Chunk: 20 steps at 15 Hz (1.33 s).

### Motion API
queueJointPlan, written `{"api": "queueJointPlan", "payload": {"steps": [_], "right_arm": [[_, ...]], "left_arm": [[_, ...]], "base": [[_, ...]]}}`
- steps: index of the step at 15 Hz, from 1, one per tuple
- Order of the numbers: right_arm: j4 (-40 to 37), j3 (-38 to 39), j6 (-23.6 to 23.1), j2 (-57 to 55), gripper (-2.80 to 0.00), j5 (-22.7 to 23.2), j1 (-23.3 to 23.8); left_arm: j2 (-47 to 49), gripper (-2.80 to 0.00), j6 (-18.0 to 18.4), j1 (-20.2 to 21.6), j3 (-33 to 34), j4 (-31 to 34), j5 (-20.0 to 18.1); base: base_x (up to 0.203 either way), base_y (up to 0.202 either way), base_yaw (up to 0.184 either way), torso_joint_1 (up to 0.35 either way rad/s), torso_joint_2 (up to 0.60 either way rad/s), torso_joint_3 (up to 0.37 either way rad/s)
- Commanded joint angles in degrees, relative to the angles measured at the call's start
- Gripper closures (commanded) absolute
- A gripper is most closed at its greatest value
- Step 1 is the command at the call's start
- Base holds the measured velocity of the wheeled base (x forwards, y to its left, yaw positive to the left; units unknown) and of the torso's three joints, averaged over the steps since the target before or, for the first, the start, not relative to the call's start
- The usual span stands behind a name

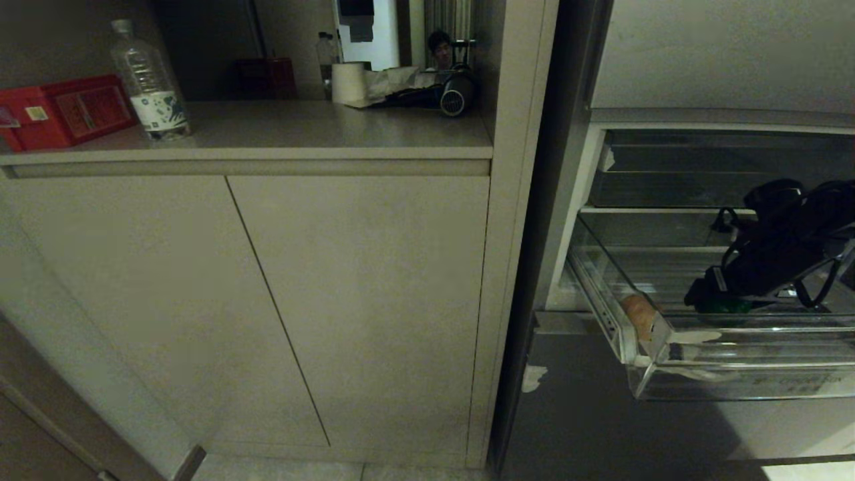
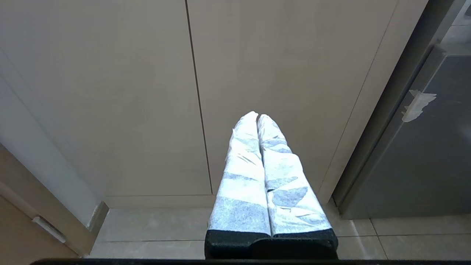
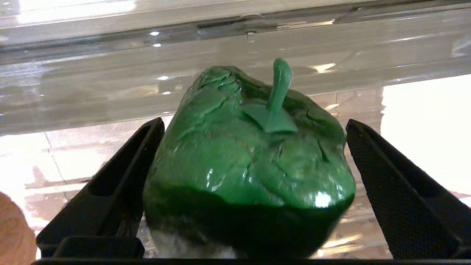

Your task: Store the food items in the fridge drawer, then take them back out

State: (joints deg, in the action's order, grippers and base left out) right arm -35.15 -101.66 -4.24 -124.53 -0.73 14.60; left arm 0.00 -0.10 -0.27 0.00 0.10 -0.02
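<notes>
While the green pepper [image 3: 246,162] lay in the fridge drawer [image 1: 735,381] near its front wall, the right gripper [image 3: 254,184] sat with fingers wide apart around it, so the next move probably needed a gentle squeeze, then a lift.

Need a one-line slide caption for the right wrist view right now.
Open right gripper straddling a glossy green bell pepper inside the clear fridge drawer, fingers not yet closed.

Right tool [image 3: 254,184] low and wide open; left tool [image 2: 257,121] parked, fingers pressed together.
</notes>
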Motion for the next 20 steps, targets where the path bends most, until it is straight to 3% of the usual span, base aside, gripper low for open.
{"api": "queueJointPlan", "payload": {"steps": [1, 2, 3, 11, 20], "right_arm": [[-0.19, -0.12, -0.06, -0.45, -2.80, 0.03, -0.01], [-0.19, -0.12, -0.06, -0.45, -2.80, 0.03, -0.01], [-0.19, -0.12, -0.06, -0.45, 0.00, 0.03, 0.05], [-0.19, -0.99, -0.14, 1.35, 0.00, 0.03, 0.17], [-0.29, 2.55, -0.50, 12.77, 0.00, 0.01, 2.33]], "left_arm": [[0.09, 0.00, 0.00, 0.00, 0.00, -0.01, 0.02], [0.09, 0.00, 0.01, 0.00, 0.00, -0.01, -0.02], [0.09, 0.00, 0.01, 0.00, 0.00, -0.01, 0.02], [0.09, 0.00, 0.01, 0.00, 0.00, -0.01, 0.02], [0.09, 0.00, 0.01, 0.00, 0.00, -0.01, 0.02]], "base": [[0.000, 0.000, 0.000, 0.000, 0.00, 0.000], [0.000, 0.000, 0.000, 0.000, 0.00, 0.000], [0.000, 0.000, 0.000, 0.000, 0.00, 0.000], [0.000, 0.000, 0.000, 0.000, 0.00, 0.000], [0.000, 0.000, 0.000, 0.000, 0.00, 0.000]]}}
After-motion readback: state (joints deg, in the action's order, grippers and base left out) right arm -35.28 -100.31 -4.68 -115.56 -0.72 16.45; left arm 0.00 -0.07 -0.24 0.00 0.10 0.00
